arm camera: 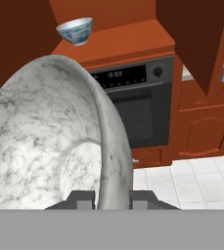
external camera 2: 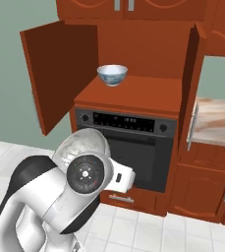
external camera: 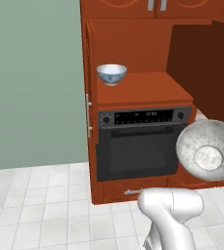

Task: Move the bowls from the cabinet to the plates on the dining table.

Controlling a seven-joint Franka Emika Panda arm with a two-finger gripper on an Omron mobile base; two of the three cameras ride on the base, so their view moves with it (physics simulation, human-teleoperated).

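My gripper (arm camera: 112, 199) is shut on the rim of the mottled grey-silver bowl (arm camera: 45, 136), which is tilted on its side with its inside facing the camera. This bowl hangs in front of the oven, at the right in the left base view (external camera: 207, 151) and partly behind my arm in the right base view (external camera 2: 82, 140). The white bowl with blue pattern (external camera: 112, 74) (external camera 2: 112, 75) (arm camera: 76, 30) stands upright on the shelf of the reddish-brown cabinet (external camera 2: 133, 96), whose two doors are swung open. The plates and the dining table are out of view.
A black built-in oven (external camera: 138, 144) (external camera 2: 133, 142) sits under the cabinet shelf. The open doors (external camera 2: 55, 74) (external camera: 206, 63) jut out on both sides. A marble-patterned counter (external camera 2: 217, 120) over low cabinets lies to the right. The floor (external camera: 35, 205) has pale tiles.
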